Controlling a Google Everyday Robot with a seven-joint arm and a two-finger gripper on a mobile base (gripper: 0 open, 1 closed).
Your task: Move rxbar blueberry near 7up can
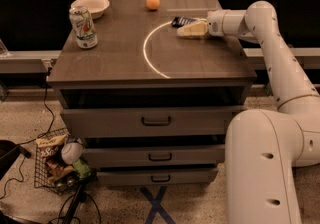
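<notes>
The rxbar blueberry [182,20] is a small dark blue bar lying flat on the dark tabletop [125,58] at the back right. My gripper [186,30] reaches in from the right with pale fingers low over the table, right next to the bar's near edge. The 7up can [84,27] stands upright at the far left of the tabletop, far from the bar.
A shallow white bowl [91,5] sits behind the can at the back left. An orange fruit [153,2] sits at the back centre. A bright arc of light [150,48] crosses the tabletop. Drawers [156,120] are below, and a wire basket of clutter [57,163] is on the floor.
</notes>
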